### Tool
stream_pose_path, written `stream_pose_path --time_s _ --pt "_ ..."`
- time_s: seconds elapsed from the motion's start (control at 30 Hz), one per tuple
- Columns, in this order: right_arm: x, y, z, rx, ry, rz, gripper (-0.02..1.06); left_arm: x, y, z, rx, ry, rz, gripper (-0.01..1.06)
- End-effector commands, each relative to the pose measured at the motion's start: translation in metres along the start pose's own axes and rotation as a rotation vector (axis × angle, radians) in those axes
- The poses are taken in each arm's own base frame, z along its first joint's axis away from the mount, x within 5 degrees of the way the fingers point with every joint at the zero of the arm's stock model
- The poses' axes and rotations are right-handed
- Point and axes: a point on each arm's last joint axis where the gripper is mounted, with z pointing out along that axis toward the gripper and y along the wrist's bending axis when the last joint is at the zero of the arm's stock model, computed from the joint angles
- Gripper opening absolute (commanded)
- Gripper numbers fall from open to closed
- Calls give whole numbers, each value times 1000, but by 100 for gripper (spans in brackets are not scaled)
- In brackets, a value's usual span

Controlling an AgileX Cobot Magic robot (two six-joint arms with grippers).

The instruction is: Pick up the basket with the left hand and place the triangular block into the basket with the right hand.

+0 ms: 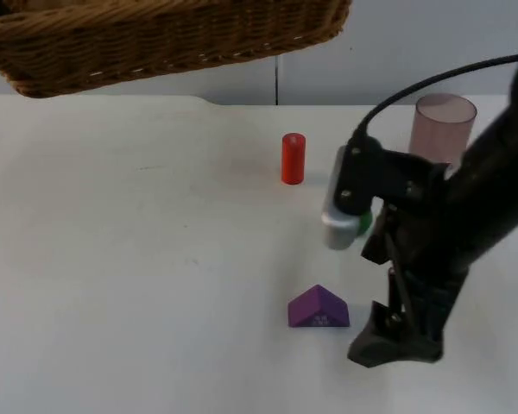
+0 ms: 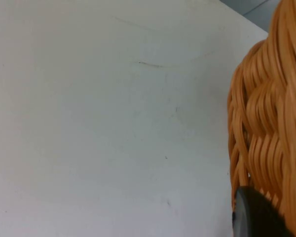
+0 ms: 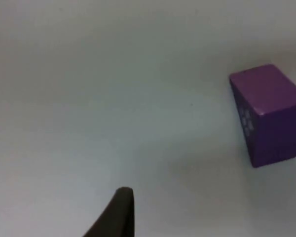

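Already done: the basket [image 1: 164,39] is lifted off the bench [image 1: 138,259], hanging at 11 o'clock in the top view; the left hand [image 2: 259,217] is clenched on its woven rim, a black fingertip pressed against the wicker.
Triangular block: the purple triangular block [image 1: 319,308] lies flat on the bench at 6 o'clock in the top view, untouched and well apart from the basket.
Right hand: the right hand [image 1: 395,341] hovers low at about 3 o'clock from the block, just beside it and gripping nothing; its fingers are spread.
Left to do: grasp the block, carry it up toward 11 o'clock, release it into the basket.
Writing: pale marks on the block's end face, too small to read.
Bystanders: red cylinder [image 1: 293,159] at 12 o'clock from the block; translucent pink cup [image 1: 444,125] at 2 o'clock.
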Motion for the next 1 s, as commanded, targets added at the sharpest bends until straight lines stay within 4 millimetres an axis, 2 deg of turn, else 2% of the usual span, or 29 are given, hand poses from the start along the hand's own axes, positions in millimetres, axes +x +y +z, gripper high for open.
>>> stream_pose_path --time_s 0.0,0.03,0.3,0.6,0.97 --pt "-6 -5 5 -16 7 -32 104 -2 -5 -6 29 -32 -11 0" --pt "-15 -10 10 -49 11 -38 104 -1 -5 -6 28 -28 -11 0" --pt "-37 -30 27 -177 87 -101 104 0 -4 -6 23 -12 -10 0" --pt "-28 -35 45 -185 184 -127 104 0 -4 -6 22 -9 -9 0" --pt "-32 -35 46 -162 158 -115 101 0 -4 -6 23 -12 8 0"
